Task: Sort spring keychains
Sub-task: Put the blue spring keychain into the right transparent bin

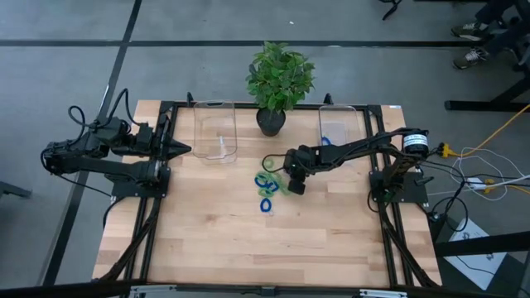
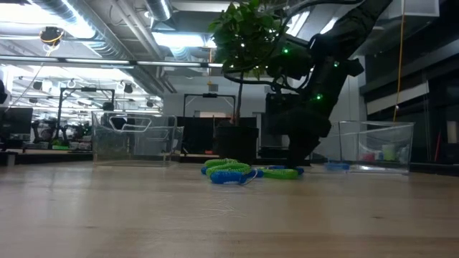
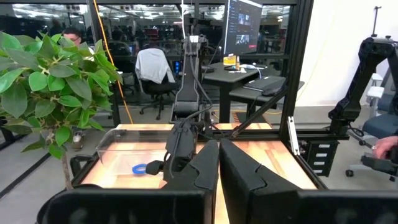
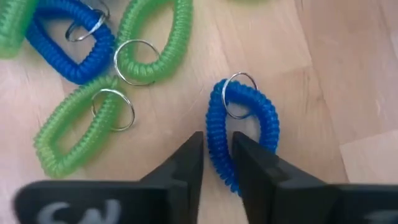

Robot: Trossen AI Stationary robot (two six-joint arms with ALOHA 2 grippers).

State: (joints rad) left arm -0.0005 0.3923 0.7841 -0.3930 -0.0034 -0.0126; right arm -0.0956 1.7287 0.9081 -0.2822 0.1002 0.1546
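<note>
— Right now, where's your right gripper [image 4: 217, 163]?

— Down in front of the potted plant [image 1: 279, 80], over the spring keychains [image 1: 269, 186], fingers closing on one blue coil's [image 4: 244, 133] side. I'd lift straight, avoiding snagged rings. Left gripper [image 3: 218, 165] waits, closed.

— Count?

— Two bins; wrist view shows two blue, three green.

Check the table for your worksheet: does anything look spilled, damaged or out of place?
Nothing stands out. The spring keychains lie in a loose cluster mid-table, unsorted, the right gripper down over a blue one. Both clear bins stand upright.
</note>
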